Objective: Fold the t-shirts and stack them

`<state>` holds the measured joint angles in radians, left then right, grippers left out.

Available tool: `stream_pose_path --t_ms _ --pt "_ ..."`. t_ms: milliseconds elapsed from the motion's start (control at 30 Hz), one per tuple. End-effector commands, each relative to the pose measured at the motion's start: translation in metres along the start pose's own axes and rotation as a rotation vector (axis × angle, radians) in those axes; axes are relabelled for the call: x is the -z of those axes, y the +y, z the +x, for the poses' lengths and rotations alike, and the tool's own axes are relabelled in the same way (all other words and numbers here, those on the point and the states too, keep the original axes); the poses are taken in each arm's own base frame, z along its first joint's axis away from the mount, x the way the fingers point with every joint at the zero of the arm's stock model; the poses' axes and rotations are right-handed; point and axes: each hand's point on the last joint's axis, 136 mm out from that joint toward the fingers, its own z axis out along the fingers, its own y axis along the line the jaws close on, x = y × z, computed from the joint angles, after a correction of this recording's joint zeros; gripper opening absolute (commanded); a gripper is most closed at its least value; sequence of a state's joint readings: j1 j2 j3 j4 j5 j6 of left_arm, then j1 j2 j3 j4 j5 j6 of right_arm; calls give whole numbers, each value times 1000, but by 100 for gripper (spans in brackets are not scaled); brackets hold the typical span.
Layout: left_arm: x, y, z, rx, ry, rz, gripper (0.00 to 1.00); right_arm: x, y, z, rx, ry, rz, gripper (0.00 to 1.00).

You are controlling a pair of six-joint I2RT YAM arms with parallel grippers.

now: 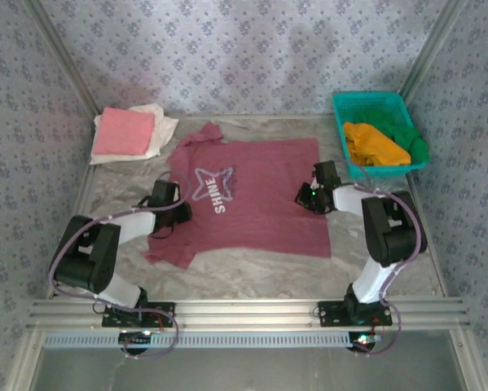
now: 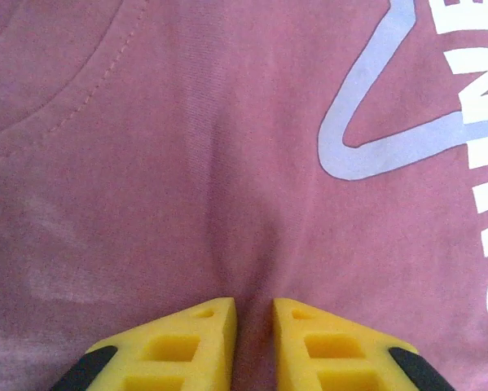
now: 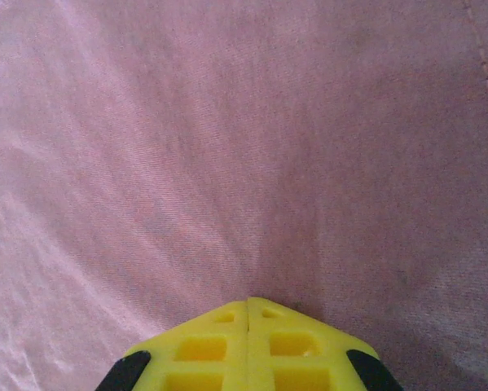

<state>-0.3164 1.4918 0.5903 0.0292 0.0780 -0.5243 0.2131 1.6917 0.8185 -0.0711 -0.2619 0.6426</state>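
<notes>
Flower-print walls close in a marble-look table (image 1: pixel 252 281), where the maroon t-shirt (image 1: pixel 260 195) lies spread flat, print side up, under both grippers. At the left gripper (image 2: pixel 254 314) the jaws stand nearly together, with a ridge of maroon cloth not yet pinched in the narrow gap; the white star print (image 2: pixel 374 130) sits ahead and to the right of those tips. At the right gripper (image 3: pixel 248 303) the jaws are pressed fully together, and creases fanning out from the tips suggest that a thin pinch of the same shirt is caught there. The step in hand looks like straightening the shirt before the first fold. To do that fold well, both pinches should lift evenly, just clear of the table, and travel together so that the fold line stays straight. Well beyond the left jaws a pink tee (image 1: pixel 123 133) rests folded on a cream tee (image 1: pixel 158 122); beyond the right jaws a teal basket (image 1: pixel 366 98) holds an orange tee (image 1: pixel 374 145) and a green tee (image 1: pixel 419 147).
</notes>
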Motion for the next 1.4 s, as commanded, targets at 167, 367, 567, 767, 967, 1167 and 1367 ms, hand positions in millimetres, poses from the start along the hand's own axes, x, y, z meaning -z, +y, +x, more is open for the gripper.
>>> stream_pose_path --t_ms 167,367,567,767,967,1167,1367 --pt "61 -23 55 41 71 24 20 45 -39 30 -88 10 151 0" --pt "86 -45 -35 -79 -128 62 28 51 -6 -23 39 -82 121 0" --pt "57 -88 -152 -471 -165 3 62 26 33 -56 117 -88 61 0" --pt "-17 -107 -214 -707 -32 -86 81 11 40 -60 126 -75 37 0" --pt "-66 -112 -227 -840 47 -82 88 8 35 -55 116 -65 28 0" --pt "-93 -111 -230 -882 81 -59 82 7 29 -50 112 -47 33 0" --pt "-109 -102 -226 -888 110 -55 67 4 23 -48 90 -43 32 0"
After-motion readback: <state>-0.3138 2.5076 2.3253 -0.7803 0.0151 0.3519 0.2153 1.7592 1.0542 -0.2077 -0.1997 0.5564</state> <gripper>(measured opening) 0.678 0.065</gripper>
